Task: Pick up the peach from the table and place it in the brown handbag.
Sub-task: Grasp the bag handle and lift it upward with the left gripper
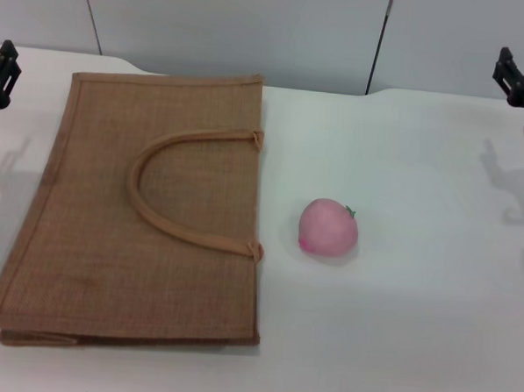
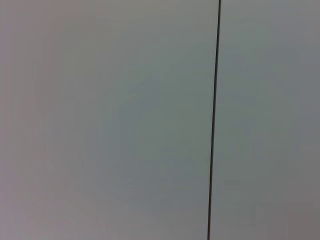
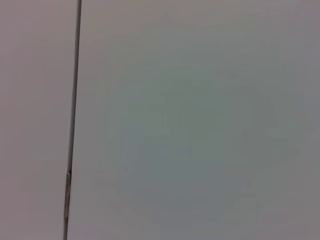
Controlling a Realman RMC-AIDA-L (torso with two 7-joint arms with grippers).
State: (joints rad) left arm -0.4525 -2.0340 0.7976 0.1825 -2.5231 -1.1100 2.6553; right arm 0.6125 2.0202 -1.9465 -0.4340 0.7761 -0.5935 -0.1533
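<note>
The pink peach (image 1: 329, 227) sits on the white table (image 1: 414, 309), right of centre, with its small green stem tip pointing up and to the right. The brown handbag (image 1: 138, 216) lies flat on the left half of the table, its visible arched handle (image 1: 170, 187) folded onto its face and its opening edge facing the peach. My left gripper (image 1: 0, 70) is at the far left edge, well away from the bag. My right gripper (image 1: 518, 82) is at the far right edge, far from the peach. Both wrist views show only a plain grey wall.
A grey panelled wall (image 1: 253, 29) stands behind the table. The table's far edge has a rounded notch behind the bag. Bare white tabletop lies right of and in front of the peach.
</note>
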